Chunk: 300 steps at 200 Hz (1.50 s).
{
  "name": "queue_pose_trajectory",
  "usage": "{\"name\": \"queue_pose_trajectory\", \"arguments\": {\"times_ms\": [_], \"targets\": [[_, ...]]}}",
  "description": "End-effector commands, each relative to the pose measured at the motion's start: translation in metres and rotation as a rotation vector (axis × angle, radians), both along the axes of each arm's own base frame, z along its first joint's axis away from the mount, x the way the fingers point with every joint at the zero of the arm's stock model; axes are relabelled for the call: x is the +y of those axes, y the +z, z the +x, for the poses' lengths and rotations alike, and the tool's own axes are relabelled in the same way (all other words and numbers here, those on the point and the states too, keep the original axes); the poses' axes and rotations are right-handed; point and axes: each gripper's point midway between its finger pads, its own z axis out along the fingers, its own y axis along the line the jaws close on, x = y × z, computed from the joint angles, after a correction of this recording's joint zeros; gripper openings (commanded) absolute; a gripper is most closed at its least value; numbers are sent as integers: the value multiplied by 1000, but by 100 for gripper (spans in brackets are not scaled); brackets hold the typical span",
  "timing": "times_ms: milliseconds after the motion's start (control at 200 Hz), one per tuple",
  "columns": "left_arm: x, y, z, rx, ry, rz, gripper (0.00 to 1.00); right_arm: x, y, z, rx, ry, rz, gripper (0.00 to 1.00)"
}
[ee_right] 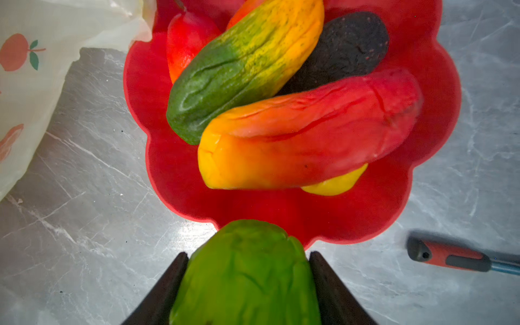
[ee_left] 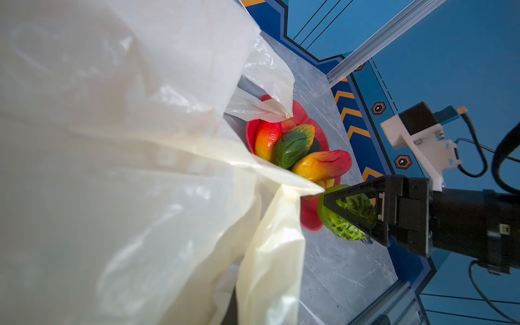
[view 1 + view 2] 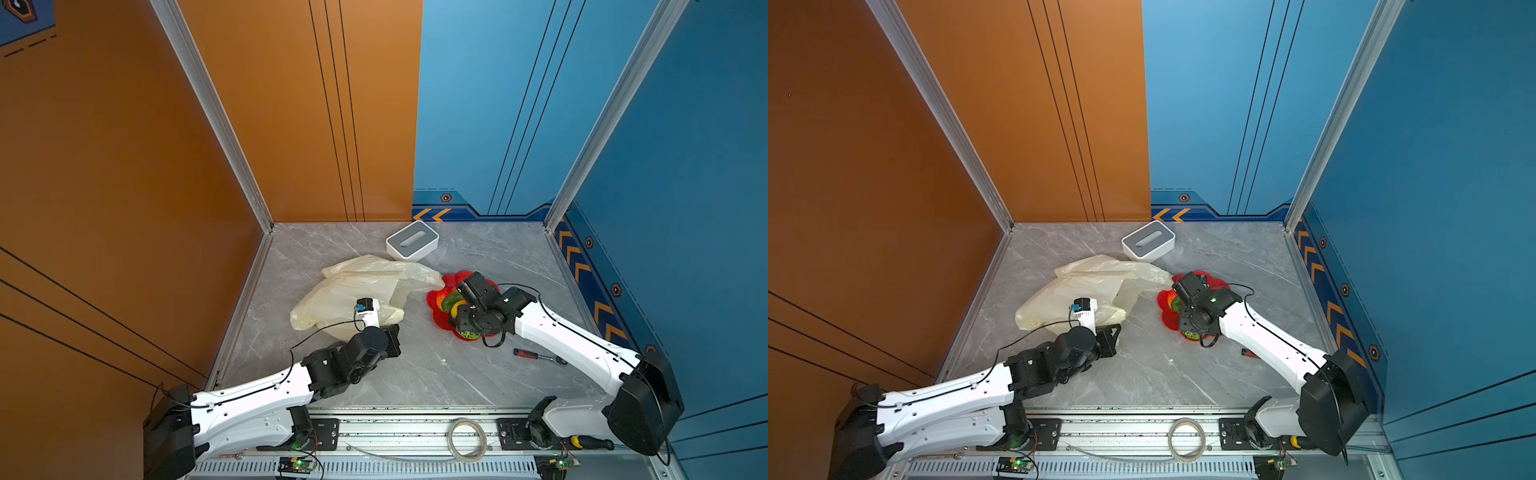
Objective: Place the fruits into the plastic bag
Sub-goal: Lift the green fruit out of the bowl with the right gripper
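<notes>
The cream plastic bag (image 3: 357, 282) lies crumpled at mid-table, its near edge lifted. My left gripper (image 3: 392, 332) is shut on that edge; in the left wrist view the bag (image 2: 140, 168) hides the jaws. Right of the bag, a red flower-shaped dish (image 1: 309, 219) holds a red-yellow mango (image 1: 309, 135), a green-yellow mango (image 1: 239, 70), a dark avocado (image 1: 349, 47), a yellow fruit (image 1: 334, 184) and another red mango (image 1: 188, 39). At the dish's near rim my right gripper (image 1: 248, 253) is shut on the bumpy green round fruit (image 1: 247, 281), one finger on each side of it.
A white-and-grey box (image 3: 412, 241) stands behind the bag near the back wall. A red-handled ratchet wrench lies on the table beside the right arm. A tape roll (image 3: 467, 440) rests on the front rail. Walls close three sides.
</notes>
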Motion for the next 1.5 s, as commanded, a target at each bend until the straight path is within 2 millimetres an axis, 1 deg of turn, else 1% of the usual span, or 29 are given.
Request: {"name": "queue_pose_trajectory", "arguments": {"times_ms": [0,175,345,546,671,811,1131,1342,1497], "targets": [[5,-4,-2,2,16,14,0,-9,-1,-12,31,-22,-1,52],[4,-4,-2,1,12,16,0,-15,-2,-17,36,-33,8,52],[3,-4,-2,1,11,17,0,-23,-8,-26,52,-46,19,52],[3,-5,-2,2,10,21,0,-29,-5,-32,51,-67,65,51],[2,-4,-2,2,7,20,0,-28,3,-34,50,-79,130,51],[2,-4,-2,4,7,20,0,-22,20,-36,38,-81,234,51],[-1,-2,-1,6,2,18,0,-7,69,-38,-4,-88,485,50],[-2,-2,-1,6,3,16,0,6,111,-35,-56,-74,668,50],[-2,-1,-1,6,1,16,0,11,143,-32,-108,-44,746,50]]}}
